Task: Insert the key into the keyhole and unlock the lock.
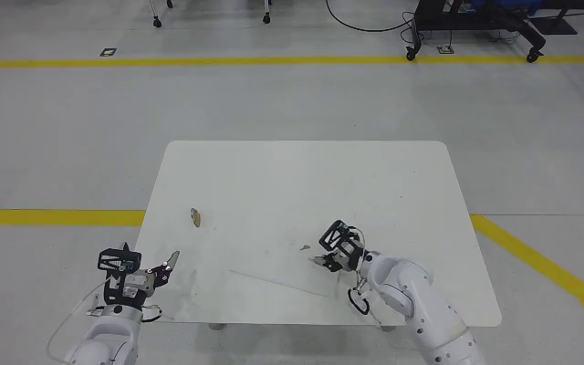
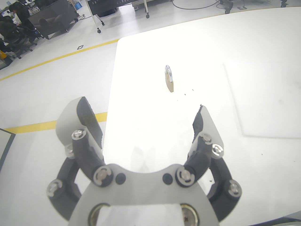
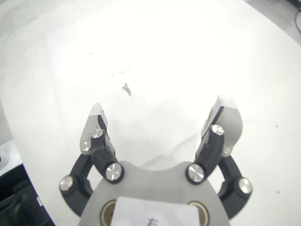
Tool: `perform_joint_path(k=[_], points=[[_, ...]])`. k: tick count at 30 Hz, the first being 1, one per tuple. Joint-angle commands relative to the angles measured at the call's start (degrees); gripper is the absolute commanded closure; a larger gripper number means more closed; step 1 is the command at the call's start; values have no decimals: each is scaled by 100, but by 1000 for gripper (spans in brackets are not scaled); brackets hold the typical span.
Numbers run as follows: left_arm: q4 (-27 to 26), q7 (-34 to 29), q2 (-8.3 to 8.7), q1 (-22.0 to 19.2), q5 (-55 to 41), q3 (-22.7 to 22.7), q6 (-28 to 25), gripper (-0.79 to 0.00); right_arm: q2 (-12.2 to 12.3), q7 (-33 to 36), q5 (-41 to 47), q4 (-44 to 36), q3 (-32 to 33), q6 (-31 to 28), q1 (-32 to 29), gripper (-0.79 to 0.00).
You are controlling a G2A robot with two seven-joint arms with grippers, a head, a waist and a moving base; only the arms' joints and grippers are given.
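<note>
Top view has the brass padlock (image 1: 196,216) resting on the left part of the white bench (image 1: 274,164), with the small key (image 1: 305,246) lying flat nearer the middle, well apart from it. Left jaws stand wide apart and empty at the bench's near left edge, pointed toward the padlock, whose silver shackle (image 2: 168,70) is at the end away from them. Right jaws are likewise apart and hold nothing, low over the bench with the key just ahead of their tips.
</note>
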Motion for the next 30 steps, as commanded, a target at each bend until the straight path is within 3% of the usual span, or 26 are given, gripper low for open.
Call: perform_joint_path(k=[1, 9, 12, 15, 19, 30], points=[[0, 0, 0, 0, 0, 0, 0, -785, -12, 183, 160, 138, -61, -191, 151, -785], [0, 0, 0, 0, 0, 0, 0, -785, -29, 353, 381, 354, -236, -630, 434, -785], [0, 0, 0, 0, 0, 0, 0, -785, -32, 357, 401, 410, -288, -689, 485, -659], [0, 0, 0, 0, 0, 0, 0, -785, -42, 412, 444, 489, -352, -722, 558, -603], [0, 0, 0, 0, 0, 0, 0, -785, -55, 484, 610, 642, -413, -854, 707, -388], [0, 0, 0, 0, 0, 0, 0, -785, -71, 513, 604, 771, -608, -931, 851, -172]])
